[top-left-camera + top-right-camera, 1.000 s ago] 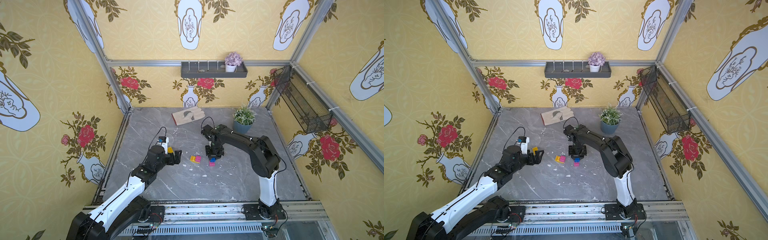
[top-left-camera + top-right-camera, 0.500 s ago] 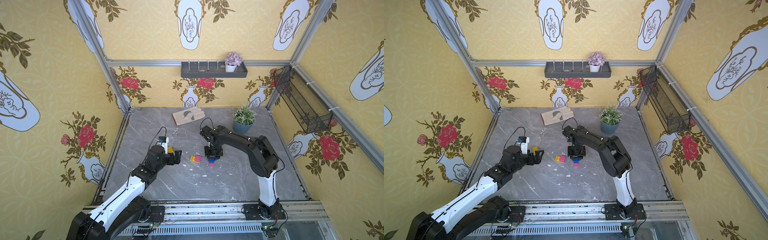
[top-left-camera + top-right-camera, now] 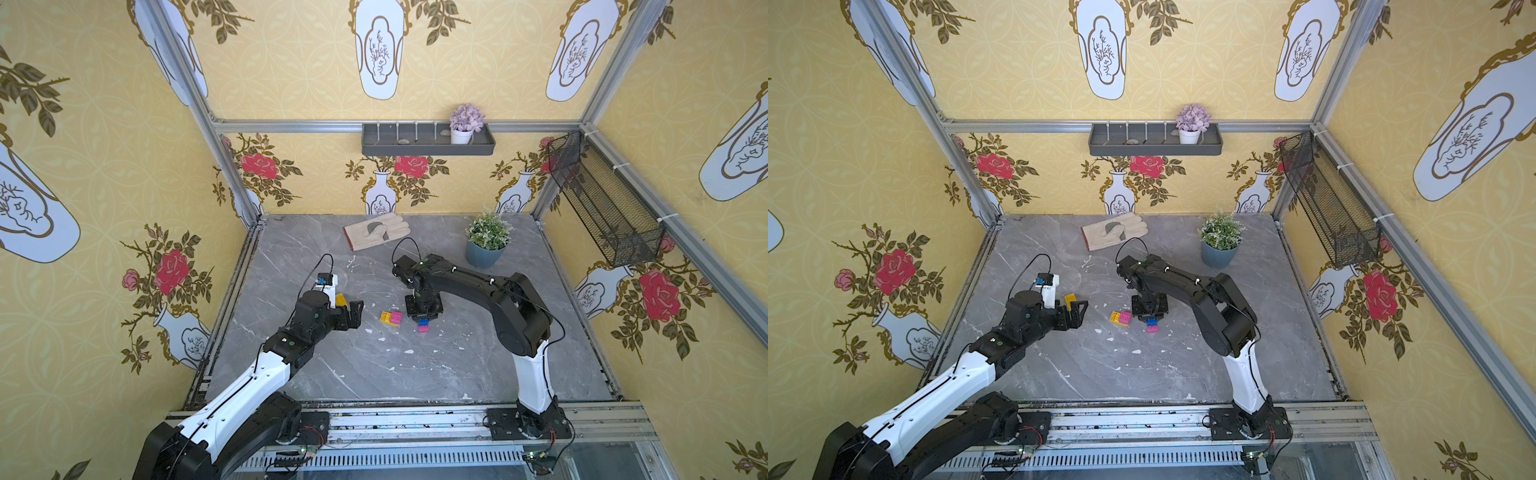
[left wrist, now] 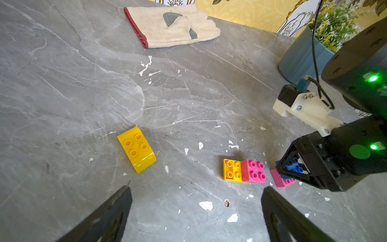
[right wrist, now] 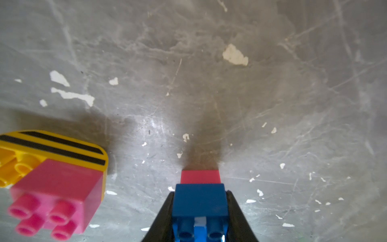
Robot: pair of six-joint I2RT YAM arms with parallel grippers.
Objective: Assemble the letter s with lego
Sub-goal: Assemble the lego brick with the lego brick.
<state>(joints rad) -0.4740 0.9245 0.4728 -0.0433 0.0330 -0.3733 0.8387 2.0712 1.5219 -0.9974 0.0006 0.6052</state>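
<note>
Glove [image 3: 376,235], cream, red-cuffed: laid flat on the grey marbled table [image 3: 415,374] at its back edge. Potted plant [image 3: 485,243], blue pot: stood near the glove. Grey shelf [image 3: 428,147], holding a purple flower pot [image 3: 465,122]: mounted above the glove. Wire basket [image 3: 602,208]: hung well apart from the glove.

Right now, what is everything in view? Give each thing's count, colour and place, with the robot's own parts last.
loose yellow brick: one, yellow, on the table apart from the other bricks
joined pair: two bricks, yellow and pink, the pink on top of one half of the yellow, mid-table
lower pink brick: one, pink, beside the joined pair
blue brick: one, blue, on top of the lower pink brick
glove: one, cream with a red cuff, back of the table
potted plant: one, green in a blue-grey pot, back right
shelf: one, dark grey, back wall
flower pot: one, white with purple blooms, on the shelf
wire basket: one, black, right wall
table: one, grey marble
left gripper: one, black, open, empty
right gripper: one, black, shut on the blue brick
</note>
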